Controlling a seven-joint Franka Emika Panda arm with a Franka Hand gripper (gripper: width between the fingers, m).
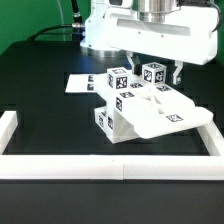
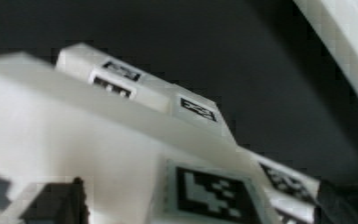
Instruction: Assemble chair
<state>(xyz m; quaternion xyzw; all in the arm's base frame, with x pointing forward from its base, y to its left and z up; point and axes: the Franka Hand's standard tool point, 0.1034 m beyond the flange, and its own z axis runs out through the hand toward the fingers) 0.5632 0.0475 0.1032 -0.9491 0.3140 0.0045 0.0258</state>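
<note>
The chair parts stand joined in one white cluster in the middle of the black table. A flat seat slab (image 1: 165, 115) tilts toward the exterior view's right over a blocky tagged frame (image 1: 112, 122). Two tagged posts (image 1: 120, 80) rise behind it. My gripper (image 1: 156, 72) hangs over the rear post (image 1: 153, 70), its dark fingers (image 1: 178, 72) wide apart on either side, with gaps showing. In the wrist view the white tagged part (image 2: 149, 130) fills about the lower left half of the picture, and two dark fingers show, one at the lower left and one at the lower right. The gripper (image 2: 202, 210) is open and holds nothing.
The marker board (image 1: 82, 84) lies flat behind the chair on the exterior view's left. Long white border rails run along the front (image 1: 110, 166), the left (image 1: 8, 125) and the right (image 1: 218, 135). The arm's white body (image 1: 150, 35) looms above the parts.
</note>
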